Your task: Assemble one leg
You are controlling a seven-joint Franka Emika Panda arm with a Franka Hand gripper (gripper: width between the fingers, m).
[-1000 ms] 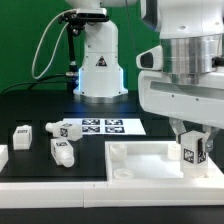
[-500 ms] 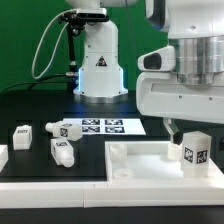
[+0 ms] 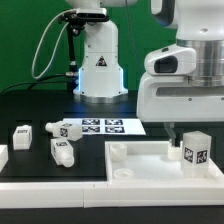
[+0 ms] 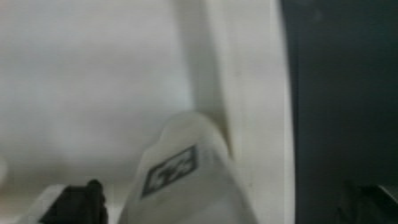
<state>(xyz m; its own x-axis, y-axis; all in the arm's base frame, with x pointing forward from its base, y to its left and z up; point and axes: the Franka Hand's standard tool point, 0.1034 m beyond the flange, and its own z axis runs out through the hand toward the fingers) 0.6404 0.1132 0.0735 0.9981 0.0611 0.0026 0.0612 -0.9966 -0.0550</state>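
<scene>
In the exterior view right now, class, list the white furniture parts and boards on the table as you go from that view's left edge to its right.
Edge block → tagged leg → lower leg → marker board → square panel → upright leg on the panel, between the gripper's fingers.

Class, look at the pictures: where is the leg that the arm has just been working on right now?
In the exterior view, that leg stands upright at the right end of the white panel, between the gripper's open fingers.

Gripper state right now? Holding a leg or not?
Gripper: lowered around the leg standing on the panel, not holding it; it is open.
</scene>
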